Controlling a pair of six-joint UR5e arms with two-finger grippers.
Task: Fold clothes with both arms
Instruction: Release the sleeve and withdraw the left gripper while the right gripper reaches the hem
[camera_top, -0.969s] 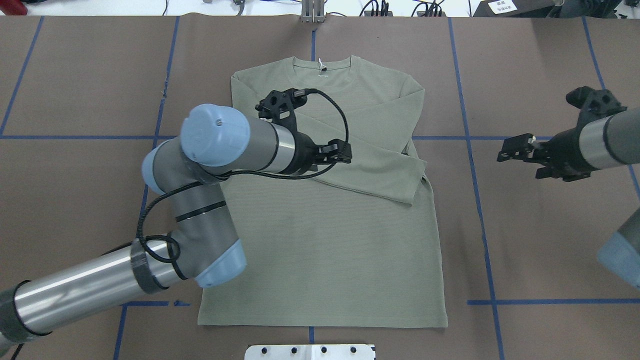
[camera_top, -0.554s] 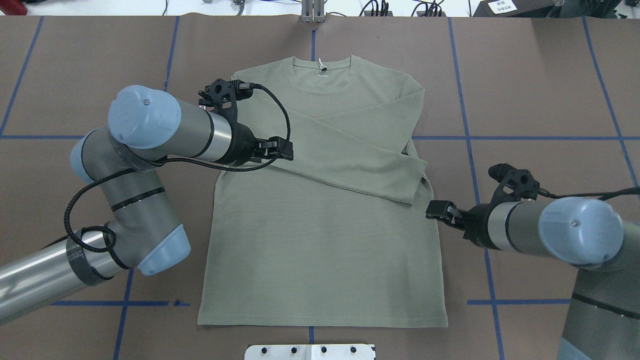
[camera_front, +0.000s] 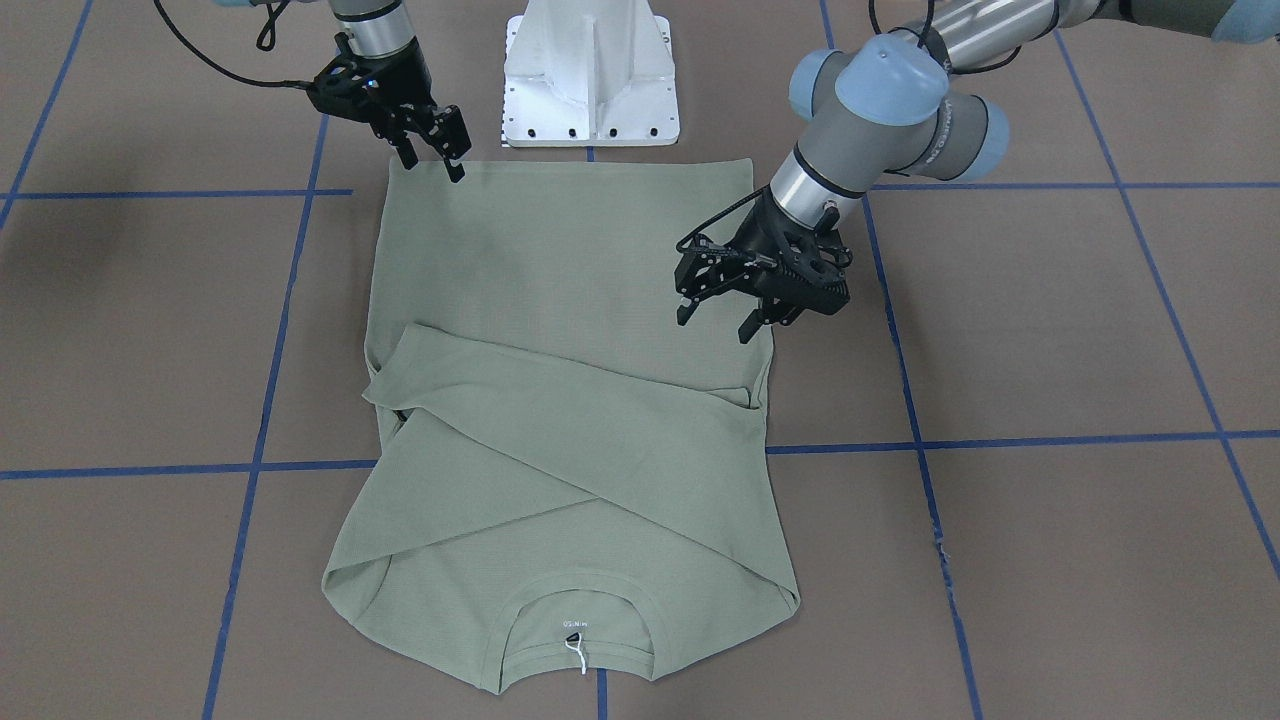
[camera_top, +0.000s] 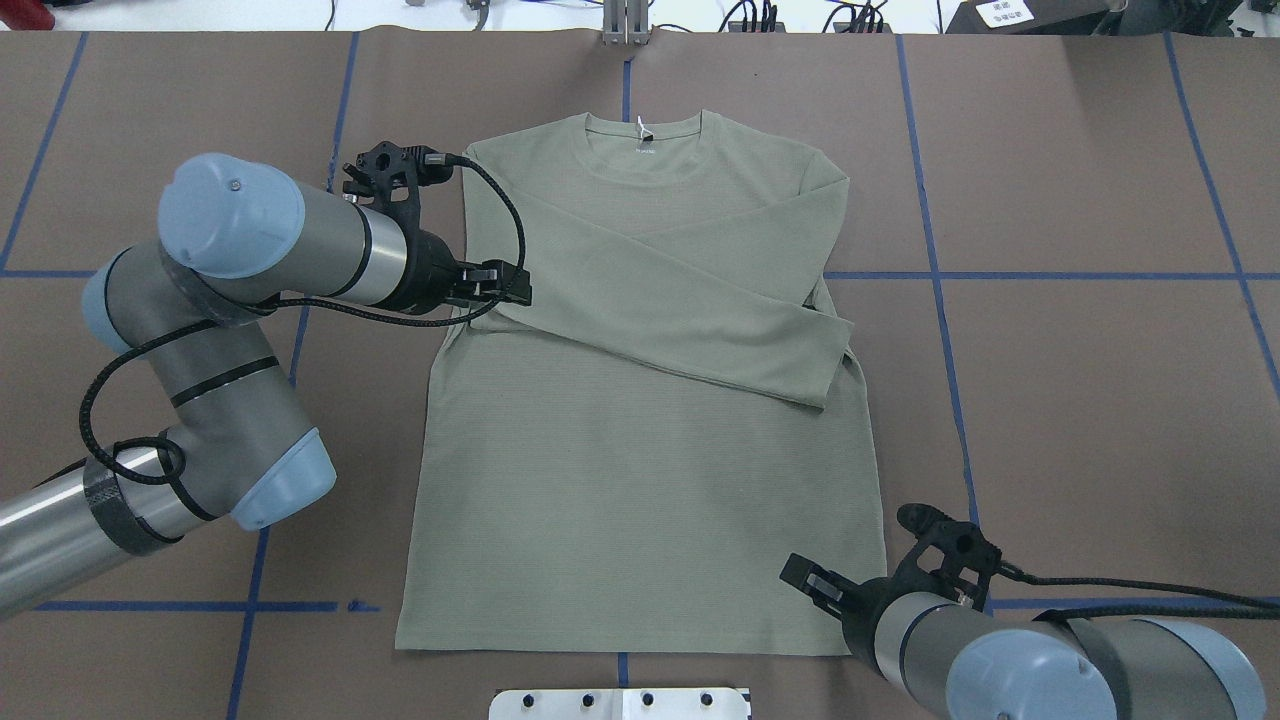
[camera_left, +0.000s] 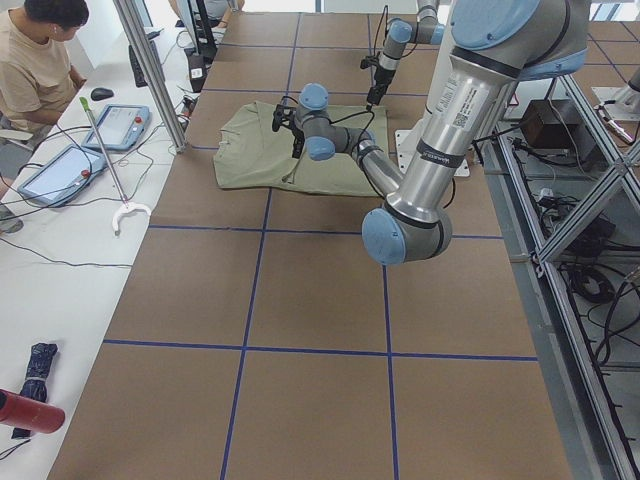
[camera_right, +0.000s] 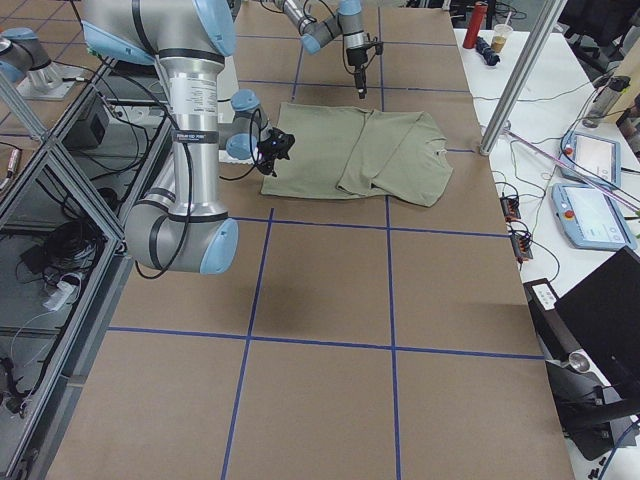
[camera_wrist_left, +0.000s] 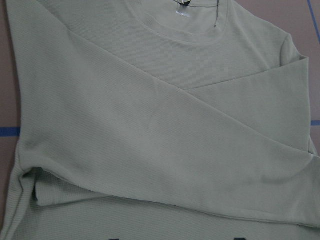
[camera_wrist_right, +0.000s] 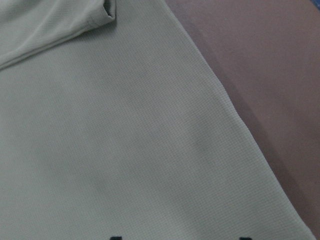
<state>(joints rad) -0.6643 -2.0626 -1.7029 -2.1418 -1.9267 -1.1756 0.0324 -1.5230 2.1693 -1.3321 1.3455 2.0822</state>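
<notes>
Table: one wide table (camera_top: 1100, 400) under brown covering, marked into squares by blue tape lines (camera_top: 1000, 276); a white bench ran along its far side, where one person (camera_left: 35, 60) sat.
Shirt: one sage-green shirt (camera_top: 640, 500) lay flat at the middle of the table, collar (camera_top: 680, 128) away from the robot, hem (camera_top: 640, 645) just short of the base.
Sleeves: two sleeves (camera_top: 700, 320), both folded in across the chest and crossing, the cuff of the upper one resting near the shirt's right edge.
Arms: two. The left arm (camera_top: 240, 240) came in from the robot's left, doubled back at the elbow, its wrist reaching sideways over the shirt's left edge. The right arm (camera_top: 1000, 670) came in low near the base, its wrist stretched toward the hem's right corner.
Pedestal: one white pedestal (camera_front: 590, 70) stood between the arms, close to the hem.
Left tool: one left tool (camera_front: 714, 325), fingers spread, nothing between them, above the left side seam beside the sleeve fold.
Right tool: one right tool (camera_front: 433, 165), fingers spread, empty, over the hem's right corner; contact with the cloth cannot be told.
Neck label: one white neck label (camera_top: 641, 128) with a string tag inside the collar.
</notes>
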